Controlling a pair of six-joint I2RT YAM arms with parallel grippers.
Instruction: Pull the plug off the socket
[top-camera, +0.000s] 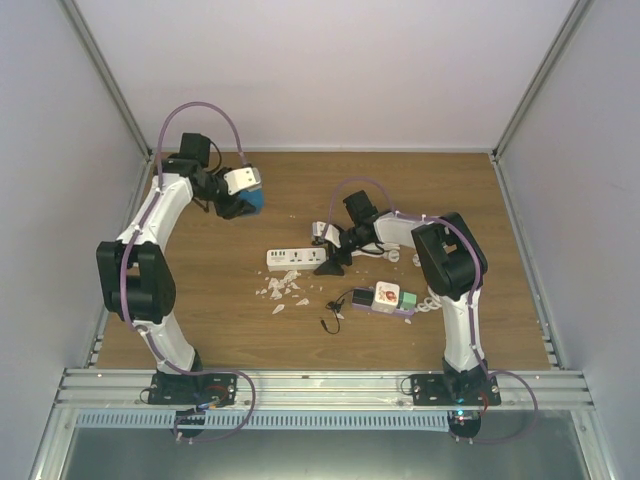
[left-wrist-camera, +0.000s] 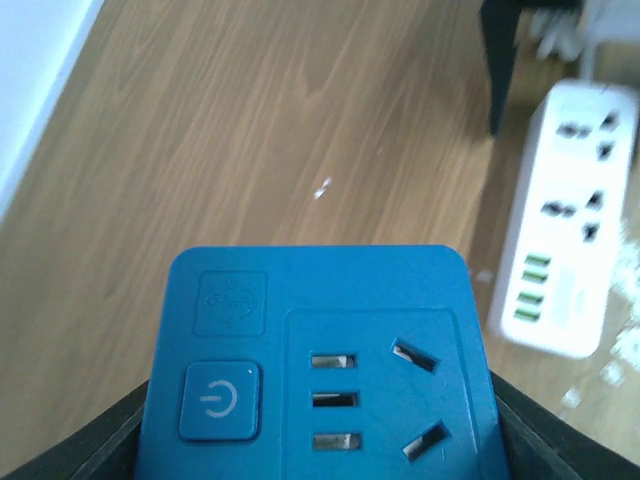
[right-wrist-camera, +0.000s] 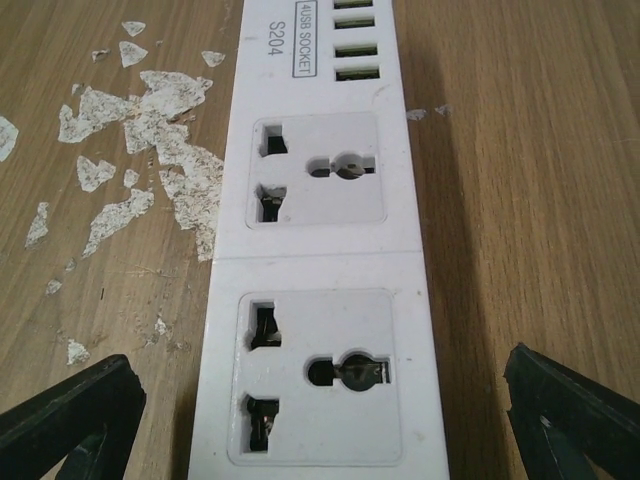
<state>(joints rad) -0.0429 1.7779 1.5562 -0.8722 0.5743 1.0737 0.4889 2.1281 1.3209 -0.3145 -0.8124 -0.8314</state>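
Observation:
The plug (top-camera: 249, 189) is a blue cube adapter that carries a power button and outlet slots. My left gripper (top-camera: 240, 200) is shut on it, holding it in the air at the far left, well apart from the socket. Dark fingers (left-wrist-camera: 75, 450) flank the cube. The socket is a white power strip (top-camera: 297, 258) lying flat mid-table, also visible in the left wrist view (left-wrist-camera: 565, 220). My right gripper (top-camera: 335, 262) stands open, straddling the strip's end (right-wrist-camera: 325, 250) with a fingertip on each side. Both outlets under it are empty.
White flakes (top-camera: 283, 290) are scattered on the wood just in front of the strip, and to its left in the right wrist view (right-wrist-camera: 150, 150). A second small adapter (top-camera: 385, 298) on a purple base lies by the right arm. A thin black cable (top-camera: 330, 320) lies near it.

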